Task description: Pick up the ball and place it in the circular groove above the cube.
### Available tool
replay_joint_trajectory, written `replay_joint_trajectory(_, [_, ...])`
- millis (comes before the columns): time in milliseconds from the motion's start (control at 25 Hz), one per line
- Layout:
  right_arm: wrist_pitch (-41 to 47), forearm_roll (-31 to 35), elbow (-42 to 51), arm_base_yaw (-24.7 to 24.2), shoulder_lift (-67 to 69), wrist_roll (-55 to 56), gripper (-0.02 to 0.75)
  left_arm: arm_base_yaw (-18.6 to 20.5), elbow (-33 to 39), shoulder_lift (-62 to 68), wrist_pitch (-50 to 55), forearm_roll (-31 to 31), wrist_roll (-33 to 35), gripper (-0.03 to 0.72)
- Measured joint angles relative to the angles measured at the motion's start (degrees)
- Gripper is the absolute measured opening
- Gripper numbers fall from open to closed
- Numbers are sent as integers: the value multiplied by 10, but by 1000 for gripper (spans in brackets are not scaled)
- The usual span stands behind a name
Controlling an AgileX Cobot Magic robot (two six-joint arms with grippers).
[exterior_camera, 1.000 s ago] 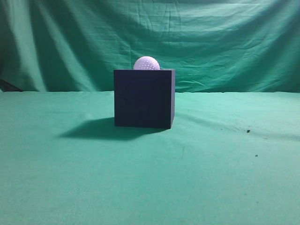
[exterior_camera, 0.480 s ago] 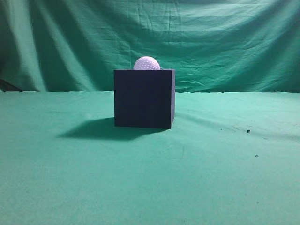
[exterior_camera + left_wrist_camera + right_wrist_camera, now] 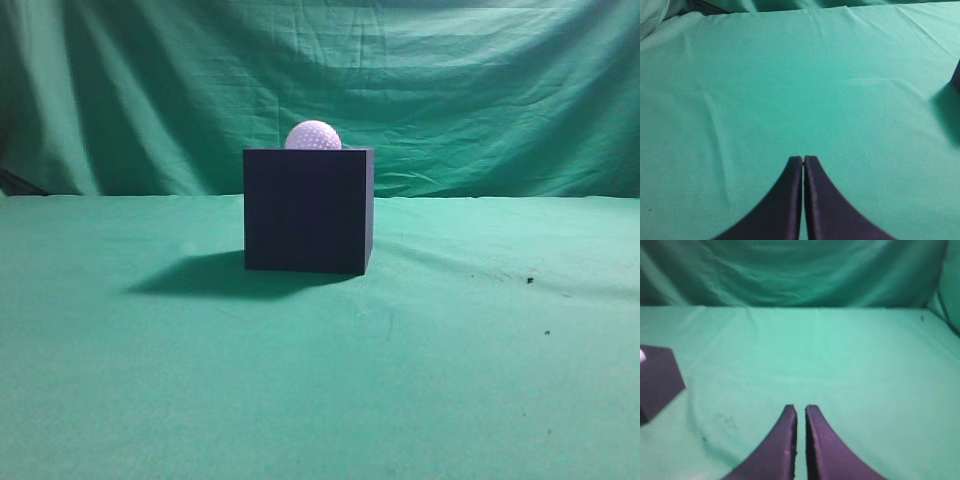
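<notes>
Both end effectors are pulled back and empty as far as we can see. Our left end effector (image 3: 803, 159) has its fingers pressed together, hanging over bare green cloth with only a dark sliver of the cube at the far right edge of its view. Our right end effector (image 3: 801, 409) is also closed, with just a hairline slit between the tips and nothing in it; it looks out over the desk (image 3: 840, 355) with the cube (image 3: 657, 377) off to its left, well apart.

Further out, in the exterior view, the cube (image 3: 307, 210) sits upright on the desk (image 3: 320, 380), roughly in the middle, throwing a shadow to the left. The ball (image 3: 313, 136) pokes up over its top edge, sitting low enough that we'd guess it's seated in the groove rather than resting on a flat face. We can't see the groove itself from this angle, so that part is a judgement.

So for us this reads as the placing step being done. Next move, if any, just calls for keeping both arms clear so nothing bumps the cube and rolls the ball out.

Behind it all hangs a wrinkled green backdrop (image 3: 480, 90).
</notes>
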Motion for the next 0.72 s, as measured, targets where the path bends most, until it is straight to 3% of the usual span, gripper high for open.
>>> replay_joint_trajectory(200, [14,28,37,-40,-4,2,0,0,0,0,0,0,0,0])
replay_joint_trajectory(720, [26,31,38,-42,-4,1,0,0,0,0,0,0,0,0])
